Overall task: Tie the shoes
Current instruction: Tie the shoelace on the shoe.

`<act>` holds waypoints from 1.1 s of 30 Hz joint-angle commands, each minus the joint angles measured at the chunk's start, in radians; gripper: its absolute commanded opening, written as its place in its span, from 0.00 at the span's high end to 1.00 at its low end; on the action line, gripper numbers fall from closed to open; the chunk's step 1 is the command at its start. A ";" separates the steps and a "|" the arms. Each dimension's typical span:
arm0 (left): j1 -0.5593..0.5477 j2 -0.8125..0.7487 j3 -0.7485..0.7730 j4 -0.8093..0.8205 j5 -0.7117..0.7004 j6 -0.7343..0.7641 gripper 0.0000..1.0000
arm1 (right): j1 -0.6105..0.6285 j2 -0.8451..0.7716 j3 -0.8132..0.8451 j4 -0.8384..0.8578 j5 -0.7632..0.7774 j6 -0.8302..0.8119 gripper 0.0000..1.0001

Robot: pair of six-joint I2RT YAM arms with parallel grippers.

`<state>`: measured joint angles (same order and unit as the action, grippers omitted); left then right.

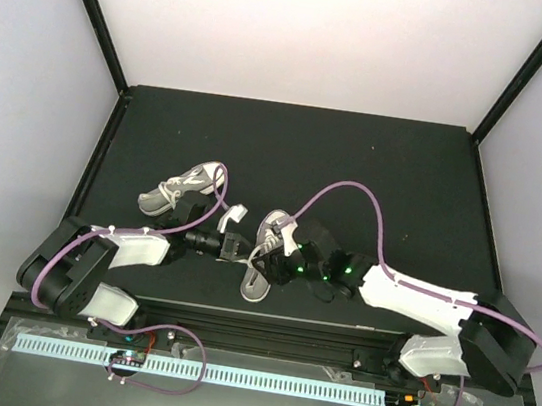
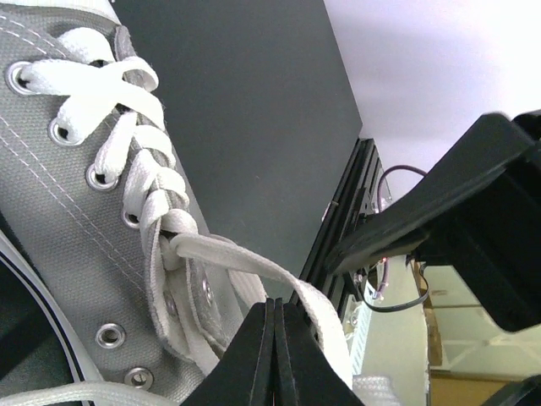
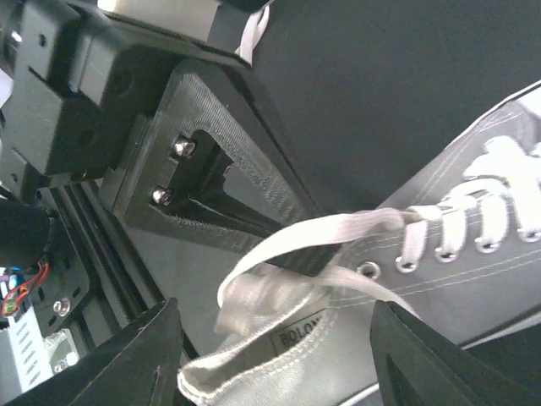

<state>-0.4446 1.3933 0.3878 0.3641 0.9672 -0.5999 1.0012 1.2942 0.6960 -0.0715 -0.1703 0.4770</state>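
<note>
One grey shoe (image 1: pixel 260 267) with white laces lies between my two grippers near the table's front edge. The other shoe (image 1: pixel 179 193) stands on its sole at the back left. My left gripper (image 2: pixel 276 306) is shut, and a loose white lace (image 2: pixel 245 262) from the near shoe (image 2: pixel 59 194) runs over its tips; I see no lace between the pads. In the right wrist view that lace (image 3: pixel 304 241) loops over the left gripper's finger (image 3: pixel 334 254). My right gripper (image 3: pixel 279 355) is open wide, its fingers on either side of the shoe's heel opening (image 3: pixel 296 355), holding nothing.
The black table mat (image 1: pixel 357 165) spreads behind the shoes. A black aluminium rail (image 1: pixel 263 328) runs along the front edge just below the near shoe. Purple cables (image 1: pixel 354 189) arc over both arms. White walls enclose the back and sides.
</note>
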 commanded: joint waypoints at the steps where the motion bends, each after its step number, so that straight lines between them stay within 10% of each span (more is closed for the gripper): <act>1: 0.004 -0.011 -0.006 0.034 -0.011 -0.007 0.98 | 0.022 0.066 0.054 0.044 0.000 0.013 0.39; 8: 0.006 -0.011 -0.007 0.034 -0.012 -0.006 0.99 | 0.024 0.134 0.069 0.069 -0.007 0.013 0.56; 14: 0.021 -0.016 -0.017 0.028 -0.036 0.003 0.98 | 0.025 0.123 0.077 0.054 0.051 0.023 0.96; 33: 0.154 -0.060 -0.097 -0.015 -0.101 0.021 0.98 | -0.068 0.098 0.030 -0.034 0.137 0.079 0.98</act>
<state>-0.3138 1.3533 0.3004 0.3618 0.8822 -0.6029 0.9535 1.4185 0.7460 -0.1047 -0.0540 0.5339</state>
